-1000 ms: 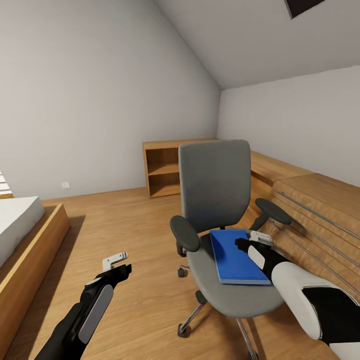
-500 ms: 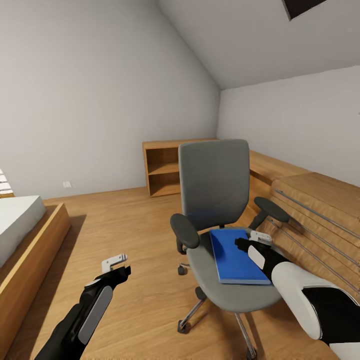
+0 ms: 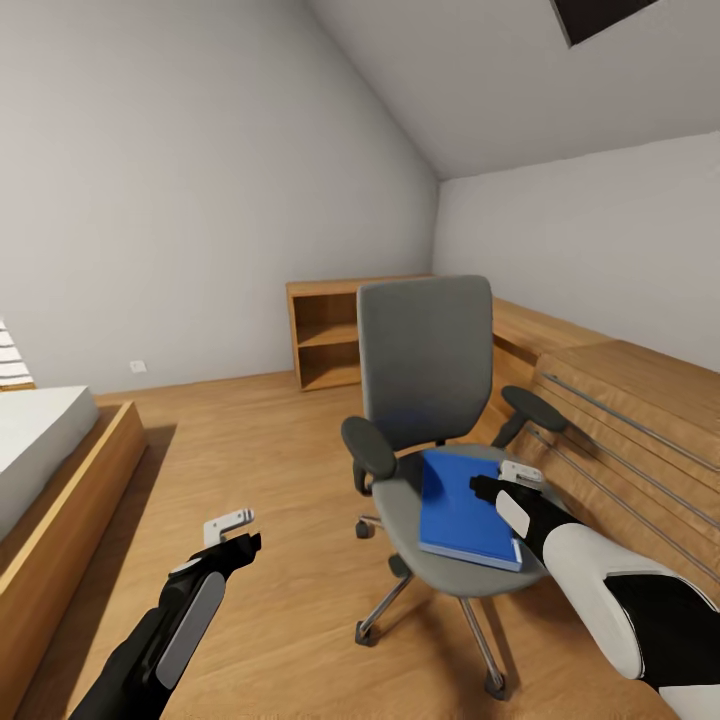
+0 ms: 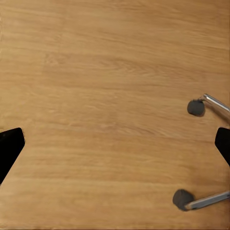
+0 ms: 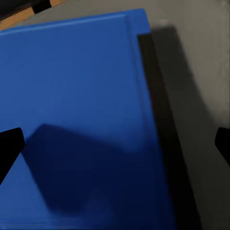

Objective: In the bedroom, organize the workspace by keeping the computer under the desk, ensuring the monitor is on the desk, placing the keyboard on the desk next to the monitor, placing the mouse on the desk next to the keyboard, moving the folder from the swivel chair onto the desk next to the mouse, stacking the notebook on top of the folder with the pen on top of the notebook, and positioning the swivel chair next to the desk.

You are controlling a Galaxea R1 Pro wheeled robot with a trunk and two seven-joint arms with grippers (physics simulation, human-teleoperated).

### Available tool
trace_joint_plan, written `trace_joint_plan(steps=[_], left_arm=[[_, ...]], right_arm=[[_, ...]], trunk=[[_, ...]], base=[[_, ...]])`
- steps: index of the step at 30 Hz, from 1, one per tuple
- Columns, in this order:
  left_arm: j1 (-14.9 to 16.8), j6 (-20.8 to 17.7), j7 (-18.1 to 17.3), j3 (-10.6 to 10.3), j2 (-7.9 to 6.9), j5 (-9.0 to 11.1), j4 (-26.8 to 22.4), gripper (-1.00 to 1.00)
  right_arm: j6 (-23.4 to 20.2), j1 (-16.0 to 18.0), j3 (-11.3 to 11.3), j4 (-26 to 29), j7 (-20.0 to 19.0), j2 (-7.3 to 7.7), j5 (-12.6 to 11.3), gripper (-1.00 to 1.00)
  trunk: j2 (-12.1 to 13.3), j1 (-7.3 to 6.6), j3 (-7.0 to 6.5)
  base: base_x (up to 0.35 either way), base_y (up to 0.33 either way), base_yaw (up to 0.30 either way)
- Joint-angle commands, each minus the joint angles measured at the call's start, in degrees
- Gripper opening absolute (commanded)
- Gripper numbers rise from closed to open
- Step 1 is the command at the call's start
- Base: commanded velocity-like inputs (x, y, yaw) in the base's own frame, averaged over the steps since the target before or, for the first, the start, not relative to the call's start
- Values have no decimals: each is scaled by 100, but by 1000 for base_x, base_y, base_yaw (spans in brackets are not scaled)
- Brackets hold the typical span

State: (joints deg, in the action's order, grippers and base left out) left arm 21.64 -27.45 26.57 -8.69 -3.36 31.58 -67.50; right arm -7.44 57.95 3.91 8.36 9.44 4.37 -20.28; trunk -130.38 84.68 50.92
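Note:
The swivel chair (image 3: 425, 350), grey with black armrests, stands mid-room on the wood floor. A blue folder (image 3: 455, 500) lies flat on its seat, tilted, with its near corner at the seat's front edge. My right gripper (image 3: 497, 482) hovers open just over the folder's right side. The right wrist view has the folder (image 5: 86, 120) and grey seat (image 5: 201, 86) close below, between the spread fingers of that gripper (image 5: 115, 143). My left gripper (image 3: 238, 532) hangs open above bare floor left of the chair; the left wrist view shows two chair castors (image 4: 195, 107) beside that gripper (image 4: 115, 143).
A light-wood open shelf unit (image 3: 330, 335) stands against the back wall. A bed on a wooden platform (image 3: 60, 470) fills the left side. A low light-wood chest with metal rails (image 3: 630, 420) runs along the right, close behind the chair. Open floor lies between bed and chair.
The chair appears slightly farther left and away, and the folder has turned on the seat. Both grippers stay about where they were. The view has shifted a little.

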Motion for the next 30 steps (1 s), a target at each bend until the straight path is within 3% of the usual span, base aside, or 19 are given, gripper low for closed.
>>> trace_joint_plan(steps=[1, 12, 20, 30], left_arm=[[5, -6, 59, -19, -7, 59, -9, 100], [7, -6, 59, -11, -7, 62, -9, 100], [7, -6, 59, -2, -7, 63, -9, 100], [7, -6, 59, -1, -7, 65, -9, 100]], right_arm=[[-38, -3, 57, -81, 31, 3, -72, 100], [-38, -3, 91, -80, 31, 3, -72, 100], [-38, -3, 92, -73, 31, 4, -72, 100], [-38, -3, 92, -72, 31, 3, -72, 100]], trunk=[[-2, -3, 7], [-2, -3, 7], [-2, -3, 7], [-2, -3, 7]], base=[[-264, 0, 0], [-68, 0, 0], [-235, 0, 0], [-33, 0, 0]])
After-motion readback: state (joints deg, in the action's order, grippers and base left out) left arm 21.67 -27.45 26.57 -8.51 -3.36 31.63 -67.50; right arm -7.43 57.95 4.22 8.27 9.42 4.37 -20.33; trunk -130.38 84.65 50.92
